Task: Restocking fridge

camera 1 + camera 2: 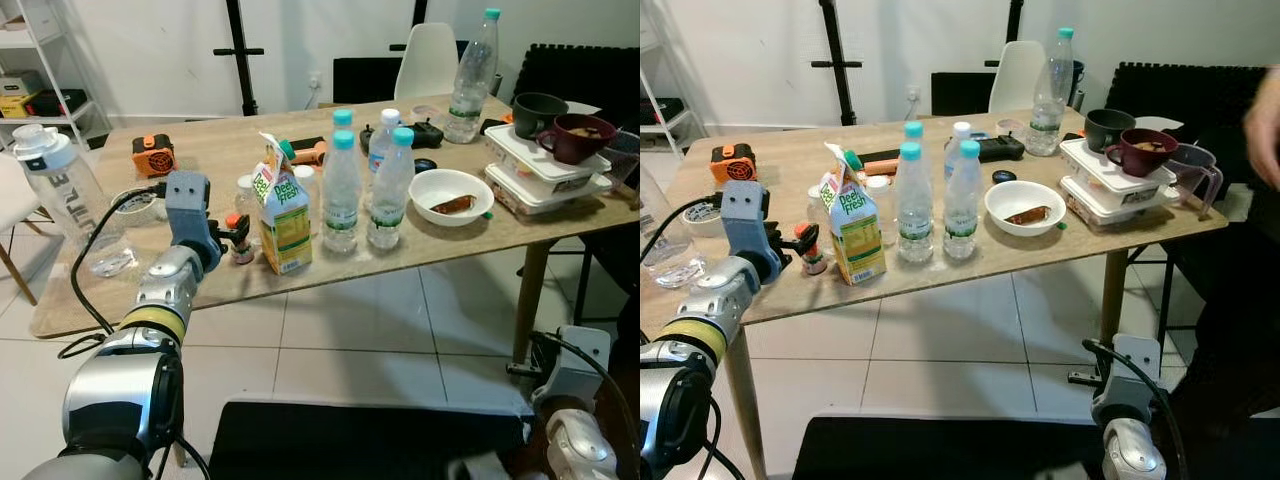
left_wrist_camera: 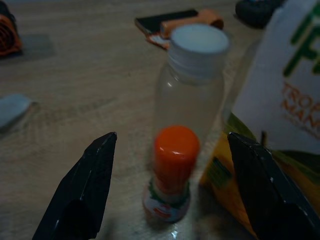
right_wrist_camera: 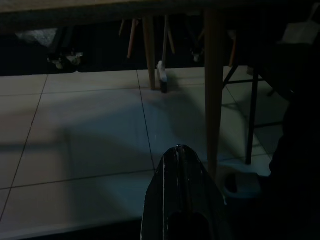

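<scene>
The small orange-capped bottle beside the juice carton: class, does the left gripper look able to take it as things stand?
Probably yes. The left gripper is open with the small orange-capped bottle between its fingers and nothing in front. The juice carton stands close beside, so one finger has little room.

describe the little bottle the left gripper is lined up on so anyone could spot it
On the wooden table, near its front edge, stands a juice carton. The small bottle stands on its left, between the open left gripper's fingers. It is the shortest bottle, with an orange cap.
</scene>
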Controlling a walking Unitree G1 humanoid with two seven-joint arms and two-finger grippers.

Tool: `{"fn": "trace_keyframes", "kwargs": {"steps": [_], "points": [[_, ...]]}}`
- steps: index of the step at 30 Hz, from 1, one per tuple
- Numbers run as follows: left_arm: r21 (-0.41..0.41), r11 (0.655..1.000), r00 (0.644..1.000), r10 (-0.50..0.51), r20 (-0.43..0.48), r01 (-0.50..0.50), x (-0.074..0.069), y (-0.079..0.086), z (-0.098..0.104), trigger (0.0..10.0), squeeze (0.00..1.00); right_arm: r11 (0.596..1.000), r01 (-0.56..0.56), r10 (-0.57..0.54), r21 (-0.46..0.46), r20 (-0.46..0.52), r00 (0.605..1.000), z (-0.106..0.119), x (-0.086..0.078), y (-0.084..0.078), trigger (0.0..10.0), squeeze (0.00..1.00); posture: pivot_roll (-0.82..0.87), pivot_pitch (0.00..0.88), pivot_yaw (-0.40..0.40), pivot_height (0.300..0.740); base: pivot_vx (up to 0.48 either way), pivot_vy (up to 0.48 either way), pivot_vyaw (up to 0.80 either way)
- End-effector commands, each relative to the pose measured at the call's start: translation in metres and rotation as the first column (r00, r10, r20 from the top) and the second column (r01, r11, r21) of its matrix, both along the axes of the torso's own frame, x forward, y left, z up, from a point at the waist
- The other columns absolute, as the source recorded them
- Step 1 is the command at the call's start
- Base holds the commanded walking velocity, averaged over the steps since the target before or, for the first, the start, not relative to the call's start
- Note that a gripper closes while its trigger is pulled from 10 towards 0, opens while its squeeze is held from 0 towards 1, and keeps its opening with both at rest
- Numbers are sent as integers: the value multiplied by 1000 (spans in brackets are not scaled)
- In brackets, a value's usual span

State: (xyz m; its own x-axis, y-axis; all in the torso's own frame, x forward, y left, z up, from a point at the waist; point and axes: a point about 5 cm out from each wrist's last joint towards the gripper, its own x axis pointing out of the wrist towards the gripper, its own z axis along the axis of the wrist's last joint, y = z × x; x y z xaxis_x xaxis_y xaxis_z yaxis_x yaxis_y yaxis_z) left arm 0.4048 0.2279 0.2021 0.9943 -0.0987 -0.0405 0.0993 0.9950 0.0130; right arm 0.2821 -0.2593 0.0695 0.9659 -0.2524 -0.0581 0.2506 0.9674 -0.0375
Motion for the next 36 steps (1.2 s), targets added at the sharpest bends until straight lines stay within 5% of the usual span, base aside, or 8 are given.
{"fn": "trace_keyframes", "kwargs": {"steps": [1,2,3,5,12,26,27,36], "points": [[10,1000,999,3,-34,-3,1,-5,-5,10000,0,1000,10,-9,2,-24,1000,-4,-5,-2,10000,0,-194,163,22,740,0,0,0],[14,1000,999,6,-39,-5,1,-5,-5,10000,0,1000,11,-11,1,-24,1000,-4,-6,-2,10000,0,-197,166,23,740,0,0,0],[20,1000,999,10,-48,-9,1,-5,-7,7647,0,1000,14,-14,-1,-25,1000,-3,-8,-3,10000,0,-201,168,24,740,0,0,0],[19,1000,999,12,-50,-11,1,-4,-7,7176,0,1000,16,-16,-2,-26,1000,-3,-9,-4,10000,0,-203,170,24,740,0,0,0],[30,997,996,67,-53,-66,0,4,-5,0,0,1000,21,-21,-2,-33,999,-4,-12,-4,10000,0,-198,175,24,740,0,0,0],[-18,999,999,36,13,-36,1,9,9,0,0,1000,4,-4,13,-17,1000,2,-1,4,10000,0,-169,155,25,740,0,0,0],[-6,999,999,33,32,-33,1,11,14,10000,0,1000,2,-2,14,-14,1000,3,0,4,10000,0,-161,151,29,740,0,0,0],[77,997,993,-23,120,14,-13,42,26,10000,0,997,-72,72,-6,21,997,14,9,17,10000,0,-111,145,21,740,0,0,0]]}}
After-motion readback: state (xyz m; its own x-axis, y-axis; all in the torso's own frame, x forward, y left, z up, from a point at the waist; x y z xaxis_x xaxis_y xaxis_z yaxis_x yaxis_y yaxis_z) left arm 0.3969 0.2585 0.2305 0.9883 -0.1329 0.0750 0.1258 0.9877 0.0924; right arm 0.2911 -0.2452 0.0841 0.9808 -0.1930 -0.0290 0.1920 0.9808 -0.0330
